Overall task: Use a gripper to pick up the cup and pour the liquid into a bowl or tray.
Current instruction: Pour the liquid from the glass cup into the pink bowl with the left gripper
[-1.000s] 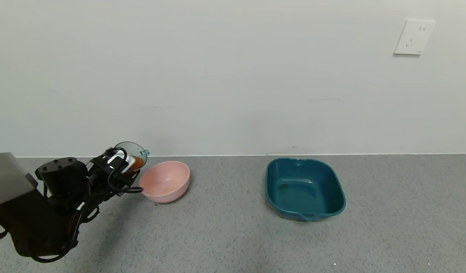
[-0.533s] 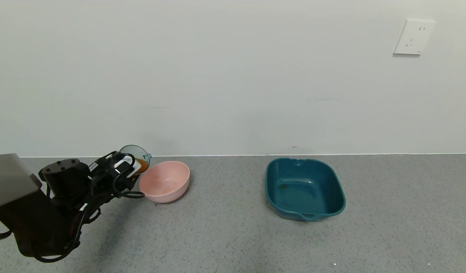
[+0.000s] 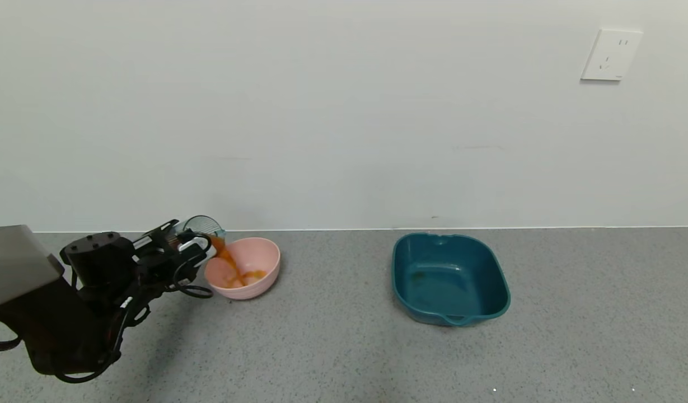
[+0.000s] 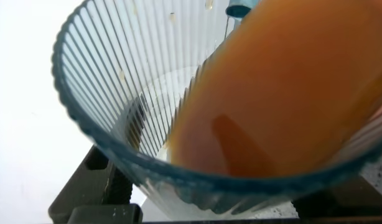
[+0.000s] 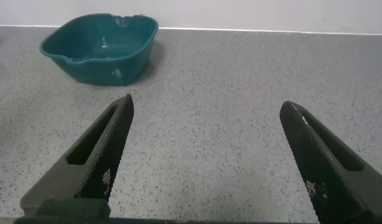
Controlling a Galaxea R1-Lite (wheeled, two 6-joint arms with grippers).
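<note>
My left gripper (image 3: 195,242) is shut on the ribbed teal-tinted cup (image 3: 202,225) and holds it tipped over the left rim of the pale pink bowl (image 3: 263,276). Orange-red liquid (image 3: 227,258) streams from the cup into the bowl and pools at its bottom. In the left wrist view the cup (image 4: 110,81) fills the picture and the liquid (image 4: 284,93) lies against its lower side. My right gripper (image 5: 206,146) is open and empty above bare floor, out of the head view.
A dark teal rectangular basin (image 3: 450,278) stands to the right of the bowl and also shows in the right wrist view (image 5: 101,46). A white wall runs behind both, with a socket (image 3: 611,55) at the upper right. The ground is grey and speckled.
The left gripper has tipped the cup further toward the bowl. Liquid that stayed in the cup before now streams out and pools in the bowl.
</note>
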